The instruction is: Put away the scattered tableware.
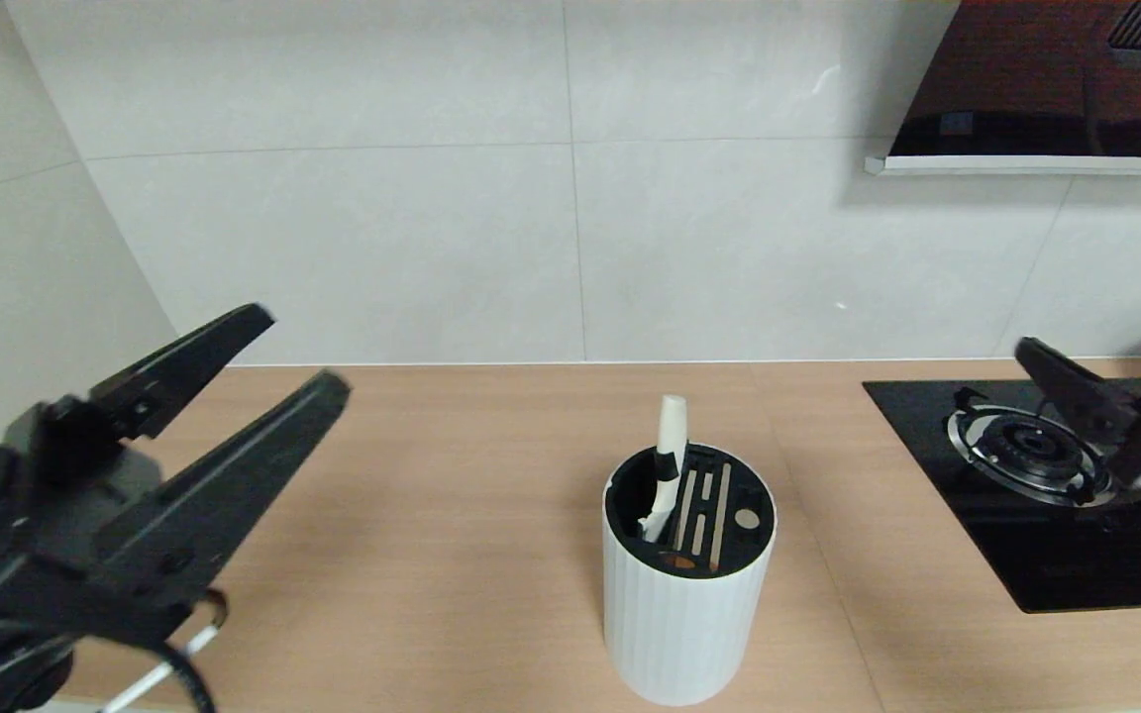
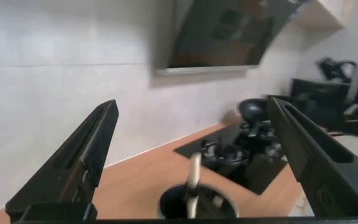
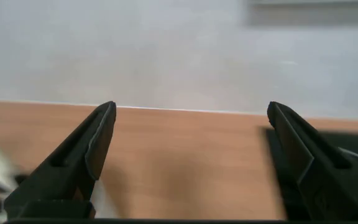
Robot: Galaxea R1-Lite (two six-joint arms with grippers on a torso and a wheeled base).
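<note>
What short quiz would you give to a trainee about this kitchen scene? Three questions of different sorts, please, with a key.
1. True or false: the left gripper is shut on a spoon.
2. Where does the white-handled utensil stand? A: in a drawer. B: in the white ribbed holder. C: on a plate.
3. Fill the gap: the right gripper is open, near the burner of the black ____.
Key: 1 false, it is open and empty. 2 B. 3 stove.
</note>
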